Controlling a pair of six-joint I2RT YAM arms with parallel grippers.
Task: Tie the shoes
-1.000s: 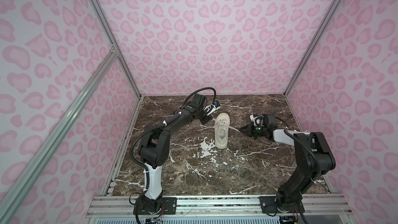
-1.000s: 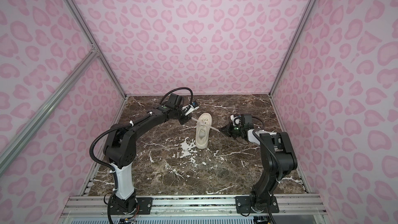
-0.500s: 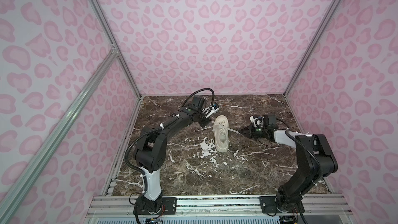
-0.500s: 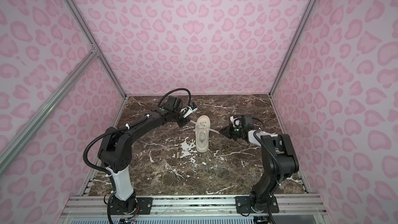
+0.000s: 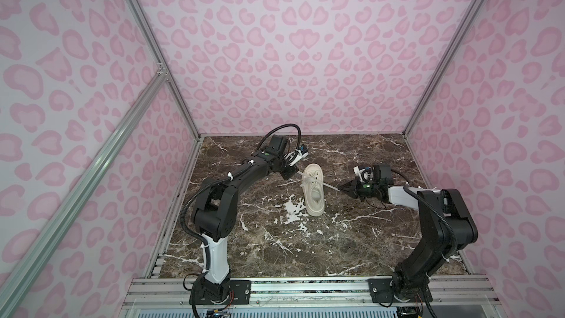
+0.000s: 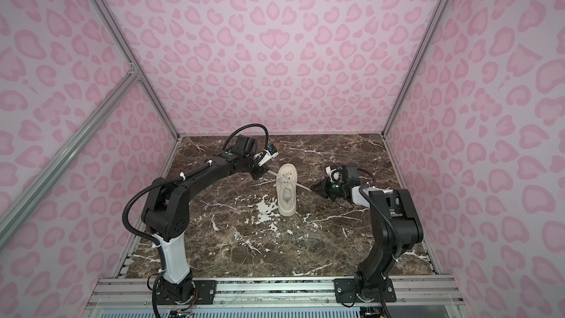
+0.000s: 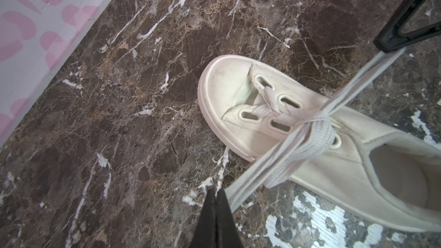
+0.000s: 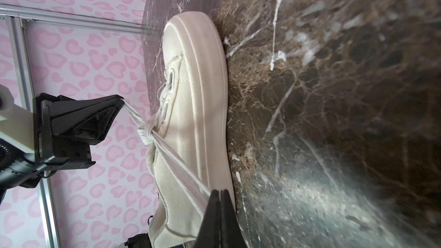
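A cream low-top shoe (image 5: 314,192) (image 6: 287,191) lies on the dark marble floor, toe toward the back wall. Its flat laces (image 7: 307,125) cross in a tight knot over the tongue. One lace end runs taut from the knot to my left gripper (image 7: 216,190) (image 5: 294,174), which is shut on it at the shoe's left. The other end runs taut to my right gripper (image 8: 219,190) (image 5: 340,190), shut on it at the shoe's right. In the right wrist view the knot (image 8: 146,135) sits above the thick sole (image 8: 205,96).
The marble floor (image 5: 275,240) is enclosed by pink patterned walls with aluminium posts (image 5: 189,123). A metal rail (image 5: 305,289) carrying both arm bases runs along the front edge. White mottled patches (image 5: 292,209) mark the floor beside the shoe's heel.
Both grippers keep their hold on the lace ends. The right gripper has barely moved, and the shoe has slid a little toward the front.
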